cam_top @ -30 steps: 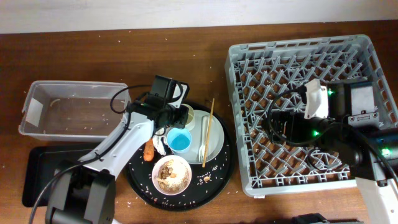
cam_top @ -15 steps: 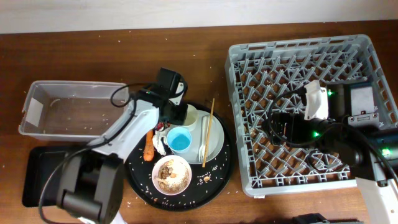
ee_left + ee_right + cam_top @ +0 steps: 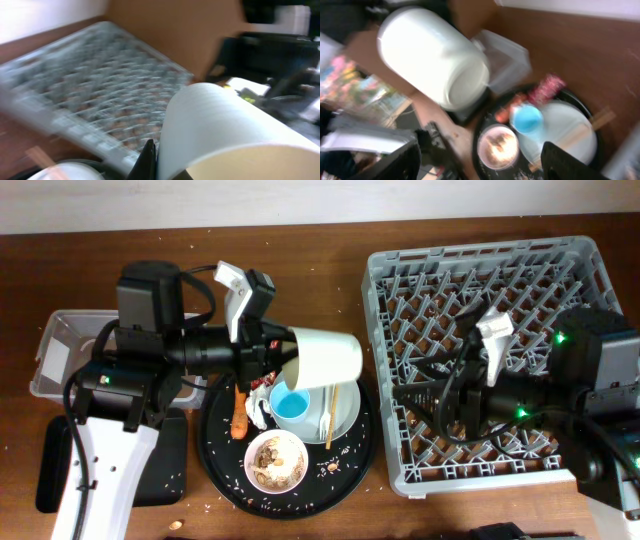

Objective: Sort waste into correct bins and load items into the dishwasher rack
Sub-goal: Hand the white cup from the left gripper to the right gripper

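My left gripper (image 3: 275, 356) is shut on the rim of the white cup (image 3: 326, 358) and holds it on its side above the round black tray (image 3: 225, 480). The cup fills the lower right of the left wrist view (image 3: 235, 127), with my finger (image 3: 149, 161) against its wall. The grey dishwasher rack (image 3: 480, 280) lies to the right. My right gripper (image 3: 400, 395) is open and empty over the rack's left part, facing the tray. The light-blue cup (image 3: 291, 402), the plate (image 3: 345, 415), the chopstick (image 3: 331, 416), the bowl of food scraps (image 3: 276, 460) and the carrot (image 3: 239, 423) sit on the tray. The red wrapper (image 3: 545, 89) shows in the right wrist view.
The clear tub (image 3: 58, 352) stands at the left, partly under my left arm. The flat black tray (image 3: 55, 470) lies in front of it. Rice grains are scattered on the round tray and the table. A white tissue (image 3: 257, 412) lies beside the carrot.
My left arm has risen and lifted the white cup off the round tray, tipping it on its side toward the rack. My right gripper has shifted left and turned toward the tray.
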Tool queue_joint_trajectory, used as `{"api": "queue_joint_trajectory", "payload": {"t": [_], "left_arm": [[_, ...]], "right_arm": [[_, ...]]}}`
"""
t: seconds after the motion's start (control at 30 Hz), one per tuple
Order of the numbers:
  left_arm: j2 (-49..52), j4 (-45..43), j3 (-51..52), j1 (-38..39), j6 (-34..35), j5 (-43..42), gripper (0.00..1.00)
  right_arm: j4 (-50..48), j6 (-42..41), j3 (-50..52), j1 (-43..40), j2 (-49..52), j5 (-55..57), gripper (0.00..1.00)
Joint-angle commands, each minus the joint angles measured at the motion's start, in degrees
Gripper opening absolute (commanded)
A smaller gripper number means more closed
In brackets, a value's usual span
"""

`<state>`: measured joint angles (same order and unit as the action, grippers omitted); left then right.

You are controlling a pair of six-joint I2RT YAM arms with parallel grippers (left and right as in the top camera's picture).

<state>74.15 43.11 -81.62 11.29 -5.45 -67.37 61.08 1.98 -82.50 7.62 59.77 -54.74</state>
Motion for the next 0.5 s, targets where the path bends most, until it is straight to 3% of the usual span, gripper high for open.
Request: {"api": "queue_joint_trajectory", "payload": {"t": [0.0, 0.2, 0.27, 0.33, 0.47], "left_arm": [[-0.1, -2.3, -0.3, -0.2, -2.4, -18.8, 0.00], [-0.1, -2.4, -0.3, -0.2, -2.4, -19.5, 0.00], [-0.1, -2.4, -0.3, -0.2, -2.4, -19.5, 0.00], [-0.1, -2.4, -0.3, -0.2, -2.4, -19.5, 0.00], [-0.2, -2.1, -0.3, -0.2, -2.4, -19.5, 0.00]], "right_arm": [[-5.0, 4.2, -0.8, 4.5, 0.4, -11.5, 0.77], [-15.3, 4.2, -0.8, 17.1, 2.0, -12.1, 0.76], [-15.9, 1.8, -0.8, 19.4, 3.6, -8.5, 0.64], [-16.7, 1.5, -0.8, 21.0, 4.9, -4.7, 0.61], [-17.2, -2.3, -0.8, 19.6, 4.9, 4.8, 0.68]]}}
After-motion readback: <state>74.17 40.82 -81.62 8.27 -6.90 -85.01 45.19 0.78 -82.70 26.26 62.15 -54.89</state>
